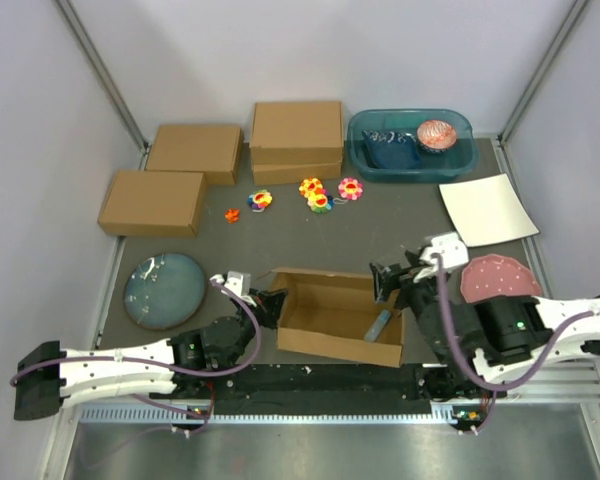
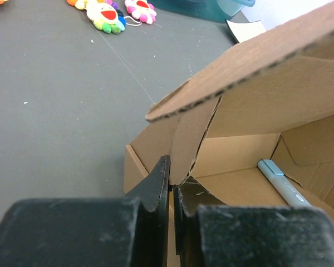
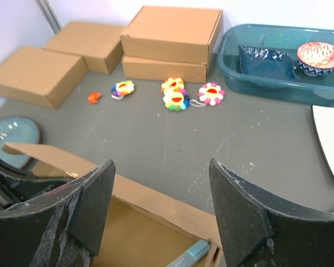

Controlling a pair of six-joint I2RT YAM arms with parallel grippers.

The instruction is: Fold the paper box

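The paper box [image 1: 335, 318] is a brown cardboard piece standing open at the table's near middle, its lid flap raised at the back. A light blue pen [image 1: 378, 325] lies inside it; it also shows in the left wrist view [image 2: 281, 186] and the right wrist view [image 3: 192, 257]. My left gripper [image 2: 172, 179] is shut on the box's left side flap [image 2: 189, 133]; in the top view it [image 1: 273, 305] is at the box's left wall. My right gripper [image 3: 161, 183] is open and empty above the box's far right wall [image 3: 156, 203]; in the top view it [image 1: 392, 278] is at the box's right corner.
Several ready-made brown boxes [image 1: 195, 150] stand at the back left. Flower toys [image 1: 318, 195] lie behind the paper box. A teal bin [image 1: 410, 145] holds bowls. A white sheet [image 1: 487, 208], a pink plate [image 1: 500, 277] and a blue-grey plate [image 1: 164, 290] lie around.
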